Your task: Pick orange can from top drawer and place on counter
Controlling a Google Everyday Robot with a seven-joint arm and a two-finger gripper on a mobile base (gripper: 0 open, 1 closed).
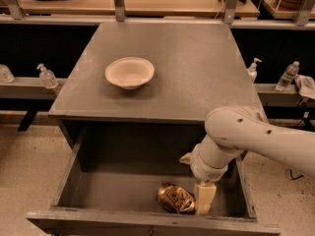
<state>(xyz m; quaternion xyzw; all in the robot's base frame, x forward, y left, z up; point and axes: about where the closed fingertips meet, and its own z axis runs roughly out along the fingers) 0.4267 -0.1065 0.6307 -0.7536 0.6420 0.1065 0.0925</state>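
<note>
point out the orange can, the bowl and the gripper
orange can (174, 198), camera view, middle of its dented side
bowl (129, 84), camera view, its front wall
gripper (203, 200), camera view, its tip, in the drawer (113, 193) beside the can

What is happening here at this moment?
A one-armed robot reaches its gripper down into the open top drawer, right beside the orange can, which lies near the drawer's front. The can is not yet on the counter, where a cream bowl sits.
</note>
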